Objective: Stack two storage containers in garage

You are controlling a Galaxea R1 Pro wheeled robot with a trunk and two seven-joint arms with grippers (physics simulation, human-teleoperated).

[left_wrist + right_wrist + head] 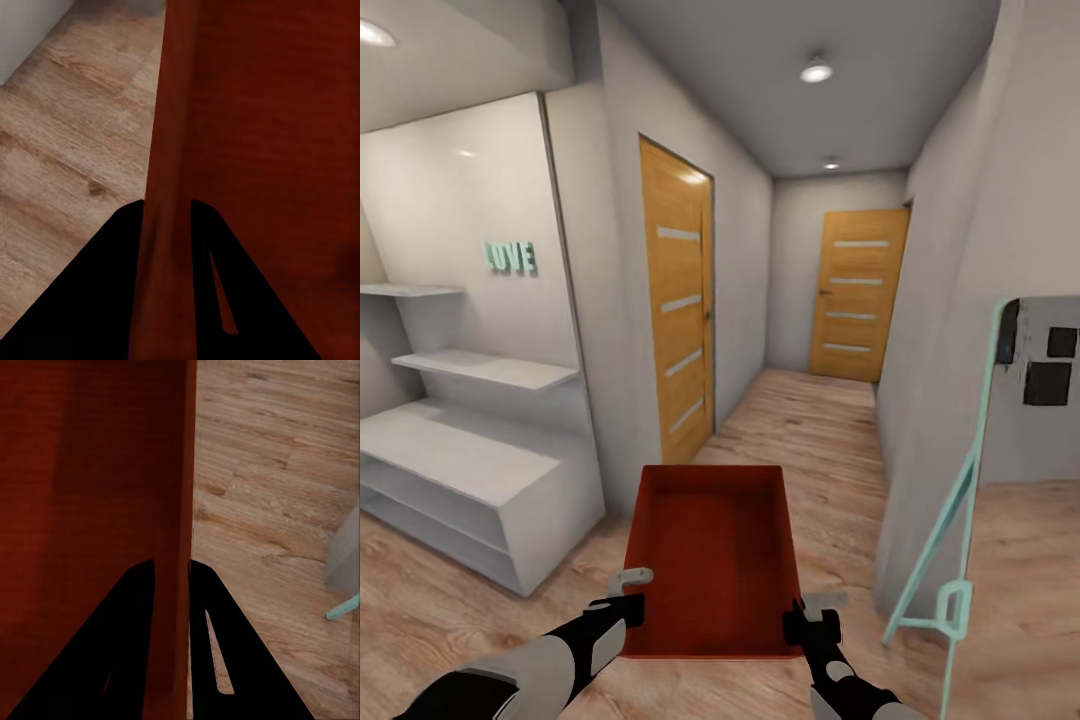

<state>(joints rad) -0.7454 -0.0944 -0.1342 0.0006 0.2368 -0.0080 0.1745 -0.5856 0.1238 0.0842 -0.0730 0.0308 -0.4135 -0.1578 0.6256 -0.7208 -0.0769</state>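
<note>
Head view: one storage container, two grippers.

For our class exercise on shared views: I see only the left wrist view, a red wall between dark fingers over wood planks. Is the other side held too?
Observer: Yes, the right gripper straddles the storage container wall opposite.
Operator: What lies ahead?
Observer: A hallway, ending in a shut wooden door.
Operator: Anything close on the right?
Observer: A teal-framed mirror stands beside the container.
</note>
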